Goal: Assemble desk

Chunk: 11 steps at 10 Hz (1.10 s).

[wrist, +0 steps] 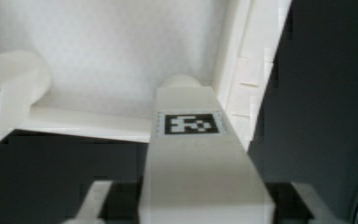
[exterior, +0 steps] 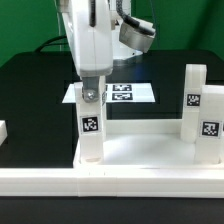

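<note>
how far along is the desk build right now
Done, it seems: three legs stand upright at the tabletop's corners. In hand: the gripper holds a fourth leg upright at the near corner on the exterior view's left; whether it is fully seated can't be told. Left: seating it.

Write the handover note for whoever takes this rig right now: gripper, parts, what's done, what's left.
Gripper: shut on a white square tagged leg, held upright at the near corner, on the exterior view's left, of the large white plastic tray-like tabletop.
Parts: three more white tagged legs stand upright at the tabletop's other corners. The marker board lies behind on the black table.
Done: three legs standing; how firmly they are seated cannot be told.
Left: finish seating the held leg.
</note>
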Tool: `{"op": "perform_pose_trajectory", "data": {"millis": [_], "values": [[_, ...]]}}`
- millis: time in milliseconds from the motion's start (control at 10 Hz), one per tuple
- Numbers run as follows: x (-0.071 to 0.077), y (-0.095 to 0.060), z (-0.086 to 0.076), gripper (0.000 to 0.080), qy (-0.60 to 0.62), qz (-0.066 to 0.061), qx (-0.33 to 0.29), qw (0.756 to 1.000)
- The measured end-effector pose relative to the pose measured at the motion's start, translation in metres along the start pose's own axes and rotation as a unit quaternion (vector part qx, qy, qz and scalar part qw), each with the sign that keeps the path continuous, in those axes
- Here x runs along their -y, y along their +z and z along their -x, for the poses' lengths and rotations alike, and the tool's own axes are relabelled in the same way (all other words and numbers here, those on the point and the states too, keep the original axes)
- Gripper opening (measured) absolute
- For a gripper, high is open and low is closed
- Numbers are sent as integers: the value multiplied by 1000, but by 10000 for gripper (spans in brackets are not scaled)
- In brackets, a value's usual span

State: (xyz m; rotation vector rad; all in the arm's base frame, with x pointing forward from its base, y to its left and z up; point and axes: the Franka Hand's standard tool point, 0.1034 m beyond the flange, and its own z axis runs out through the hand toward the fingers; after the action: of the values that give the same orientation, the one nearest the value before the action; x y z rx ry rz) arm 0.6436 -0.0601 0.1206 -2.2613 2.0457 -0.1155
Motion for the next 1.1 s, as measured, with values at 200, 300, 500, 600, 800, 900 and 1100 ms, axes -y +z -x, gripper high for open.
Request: {"op": "perform_pose_trajectory", "data": {"millis": [200, 300, 500, 600, 800, 900, 1100], "values": [[-1, 0, 0, 297, 3, 2, 0, 1000], [-3, 1, -2, 502, -38, 6, 2, 999], [-6, 2, -2, 622, -91, 13, 5, 996], [-6, 2, -2, 641, -164, 12, 6, 986], [-6, 2, -4, 648, -262, 11, 7, 965], [-6, 2, -4, 648, -302, 11, 7, 953], [-6, 1, -5, 649, -414, 10, 8, 910]]}}
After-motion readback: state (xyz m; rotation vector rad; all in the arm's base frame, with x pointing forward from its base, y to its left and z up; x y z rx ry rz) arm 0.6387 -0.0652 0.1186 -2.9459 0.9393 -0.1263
